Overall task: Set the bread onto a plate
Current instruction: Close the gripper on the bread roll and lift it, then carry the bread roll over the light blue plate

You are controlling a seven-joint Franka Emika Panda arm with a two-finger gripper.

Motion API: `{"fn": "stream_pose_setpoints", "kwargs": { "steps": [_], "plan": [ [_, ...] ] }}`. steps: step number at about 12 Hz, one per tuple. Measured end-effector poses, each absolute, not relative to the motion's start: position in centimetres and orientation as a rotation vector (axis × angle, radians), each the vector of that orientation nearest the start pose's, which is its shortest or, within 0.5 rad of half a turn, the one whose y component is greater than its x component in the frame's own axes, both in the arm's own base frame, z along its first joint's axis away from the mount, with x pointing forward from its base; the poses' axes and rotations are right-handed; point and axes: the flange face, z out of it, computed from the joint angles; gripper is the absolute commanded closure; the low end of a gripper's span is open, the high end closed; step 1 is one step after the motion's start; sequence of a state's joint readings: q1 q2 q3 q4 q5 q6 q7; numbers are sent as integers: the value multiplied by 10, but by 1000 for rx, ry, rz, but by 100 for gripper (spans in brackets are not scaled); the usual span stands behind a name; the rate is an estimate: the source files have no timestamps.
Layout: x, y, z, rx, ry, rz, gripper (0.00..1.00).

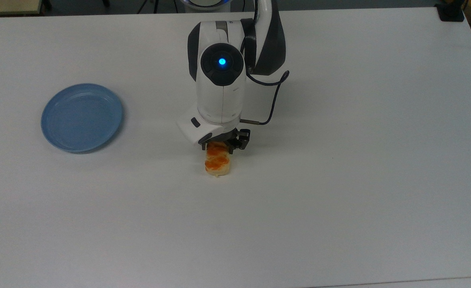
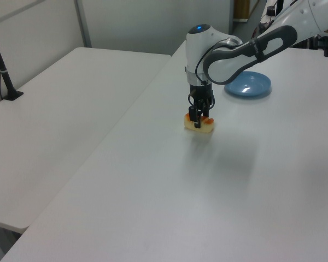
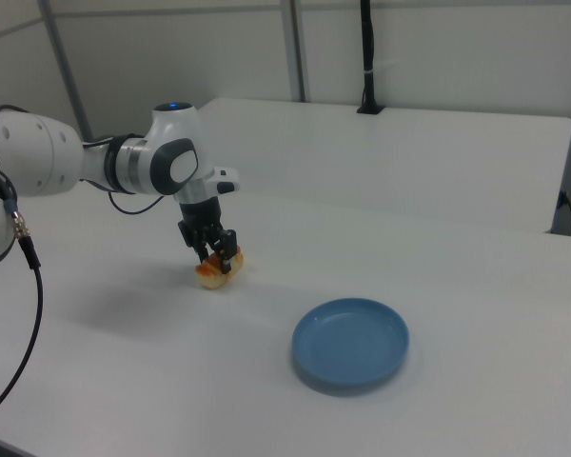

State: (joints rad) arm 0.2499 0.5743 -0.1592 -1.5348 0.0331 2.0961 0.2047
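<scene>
The bread point(image 1: 218, 164) lies on the white table point(image 1: 339, 180), its long axis running toward the top view's bottom; it also shows as the bread point(image 2: 205, 127) and the bread point(image 3: 209, 275). My gripper point(image 1: 217, 149) is lowered over the roll's middle, open, one finger on each side of it. The arm hides the end nearest it from above. In the side views the gripper point(image 2: 198, 120) and the gripper point(image 3: 216, 252) reach down to the bread's level. The light-blue plate point(image 1: 82, 117) sits bare well off to the top view's left, seen too as the plate point(image 2: 247, 84) and the plate point(image 3: 350, 343).
A black cable point(image 1: 275, 96) loops off the wrist. A black clamp point(image 1: 450, 12) sits at the table's corner in the top view's upper right. A second white table with a black post point(image 2: 3, 71) adjoins on the left view's left.
</scene>
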Motion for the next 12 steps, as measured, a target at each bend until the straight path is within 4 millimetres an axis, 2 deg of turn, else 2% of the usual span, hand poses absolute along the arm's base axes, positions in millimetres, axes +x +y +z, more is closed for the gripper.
{"fn": "stream_pose_setpoints", "kwargs": {
  "steps": [4,5,7,9,12],
  "plan": [
    [697,80,332,-3196,166,-29,76],
    [697,78,338,-3197,163,-33,75],
    [693,64,365,-3206,139,-5,75],
    [684,26,411,-3221,123,21,75],
    [665,-58,459,-3250,126,36,75]
  ]
}}
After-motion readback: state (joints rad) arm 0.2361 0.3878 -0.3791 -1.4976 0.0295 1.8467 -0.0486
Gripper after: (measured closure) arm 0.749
